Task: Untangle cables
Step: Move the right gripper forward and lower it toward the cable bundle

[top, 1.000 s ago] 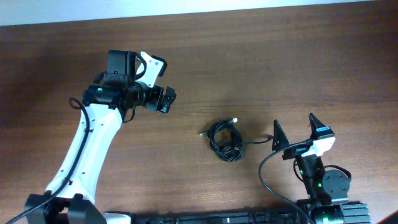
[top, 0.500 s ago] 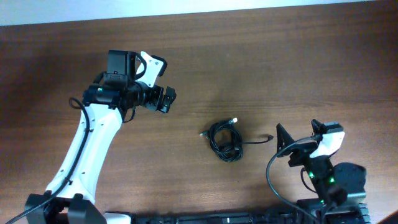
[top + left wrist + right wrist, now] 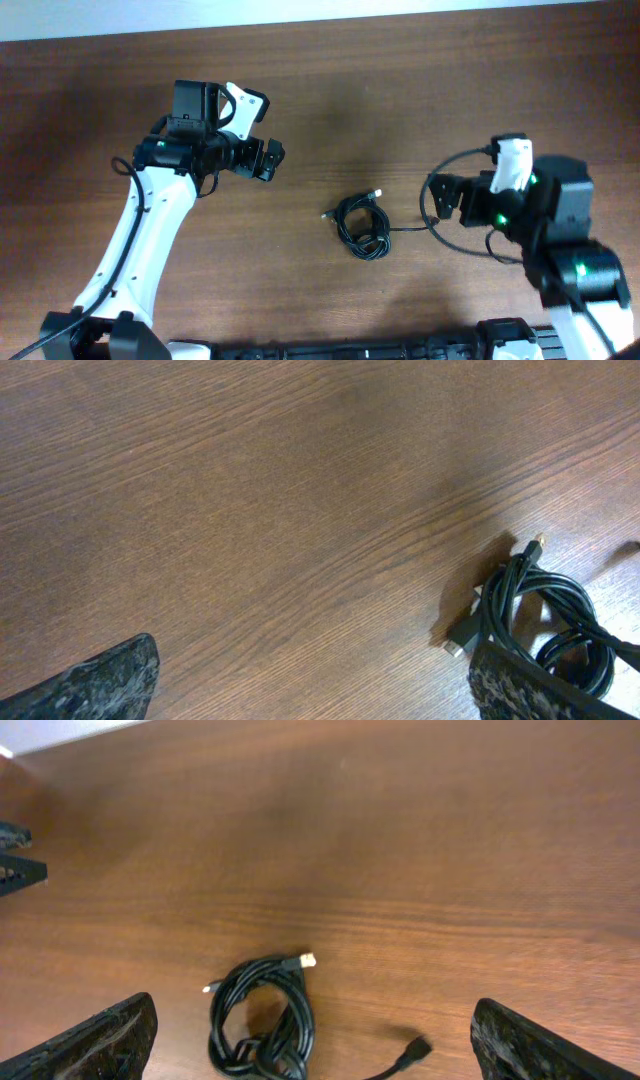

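Note:
The cables (image 3: 362,226) lie as one knotted black bundle on the brown table, with a small pale plug at the top and a loose tail ending in a dark plug (image 3: 432,221) to the right. My left gripper (image 3: 272,160) hovers open up and to the left of the bundle. In the left wrist view the cables (image 3: 540,622) sit by the right fingertip (image 3: 525,688), and the left gripper (image 3: 315,690) holds nothing. My right gripper (image 3: 440,198) stands open just right of the tail plug. In the right wrist view the cables (image 3: 262,1020) and plug (image 3: 412,1048) lie ahead of the empty right gripper (image 3: 325,1045).
The wooden table (image 3: 420,90) runs to a pale wall edge at the back. The left arm's white link (image 3: 135,240) crosses the left front. A black rail (image 3: 330,350) lines the front edge. The right arm's own thick black wire (image 3: 432,190) loops beside its gripper.
The right arm has risen from the front edge, swung toward the back and turned its gripper left toward the cables. The left arm and the bundle have not moved.

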Controlling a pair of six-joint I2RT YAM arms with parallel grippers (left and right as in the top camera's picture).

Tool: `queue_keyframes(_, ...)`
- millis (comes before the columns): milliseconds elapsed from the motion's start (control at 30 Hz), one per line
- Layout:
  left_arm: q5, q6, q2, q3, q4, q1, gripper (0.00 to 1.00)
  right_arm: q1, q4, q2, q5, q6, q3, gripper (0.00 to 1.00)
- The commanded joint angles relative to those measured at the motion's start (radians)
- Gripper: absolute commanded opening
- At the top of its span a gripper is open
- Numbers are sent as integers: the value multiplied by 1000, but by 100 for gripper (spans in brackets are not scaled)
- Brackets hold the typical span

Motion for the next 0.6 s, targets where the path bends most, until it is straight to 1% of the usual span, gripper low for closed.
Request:
queue_keyframes(0, 18, -17, 5, 19, 3, -10, 99, -6, -6, 101, -66, 7, 39, 99)
queue_keyframes(100, 18, -17, 5, 19, 2, -10, 99, -6, 3, 163, -156, 7, 39, 99)
queue_keyframes(333, 18, -17, 5, 19, 3, -10, 99, -6, 131, 303, -547, 8, 39, 99)
queue_keyframes(500, 18, -17, 5, 19, 3, -10, 99, -6, 137, 381, -718, 8, 39, 99)
queue_keyframes(567, 18, -17, 5, 19, 5, -10, 99, -6, 137, 394, -754, 8, 39, 99)
